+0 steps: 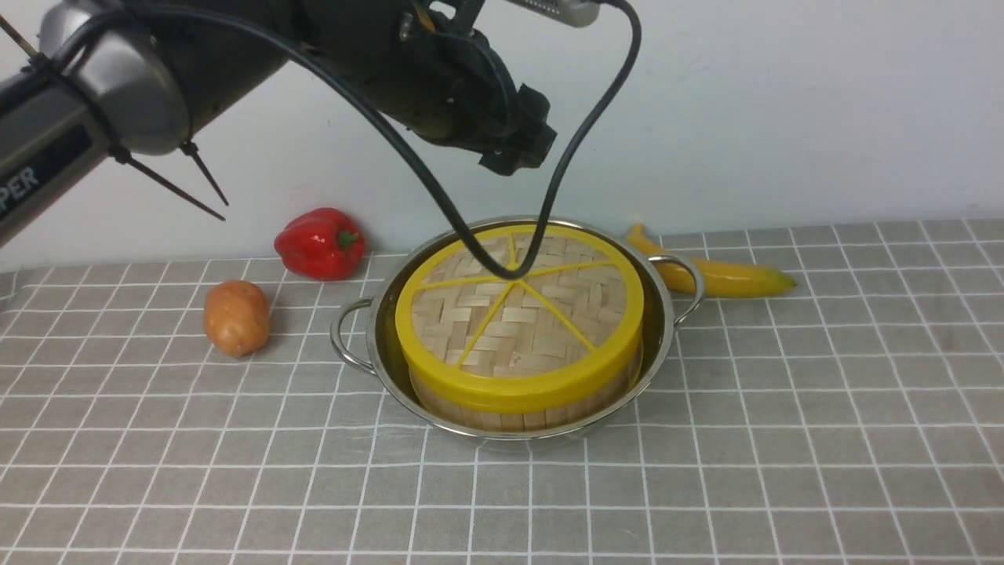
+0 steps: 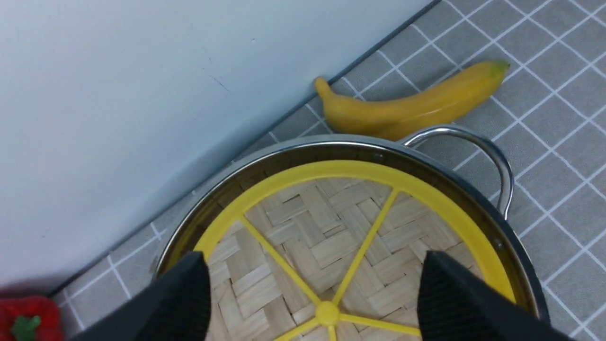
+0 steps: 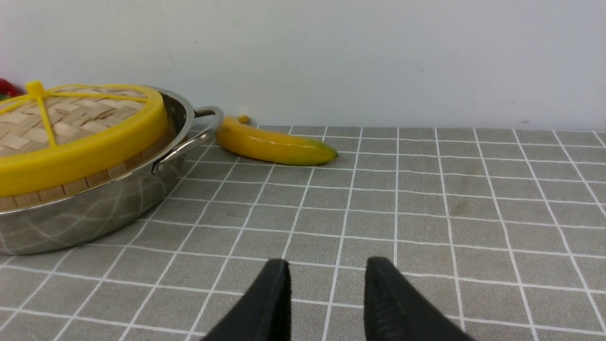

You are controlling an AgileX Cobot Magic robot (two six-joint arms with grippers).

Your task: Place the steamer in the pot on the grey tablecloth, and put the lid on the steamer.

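on the left of the grey tablecloth (image 1: pixel 784 439) that covers the tabletop, a brown potato (image 1: pixel 236 317) lies near a red pepper (image 1: pixel 321 243) at the wall. the left end effector (image 2: pixel 315 289) hangs above the lid (image 1: pixel 518 310), fingers spread wide and gripping nothing, one finger (image 2: pixel 182 298) on each side of the yellow hub. the lid sits flat on the steamer (image 1: pixel 518 408), and the steamer stands inside the pot (image 1: pixel 376 345) at the middle of the cloth. just behind the pot's right handle lies a yellow banana (image 1: pixel 718 271). well to the right, the right end effector (image 3: pixel 326 284) hovers low over bare cloth, fingers parted a little and empty.
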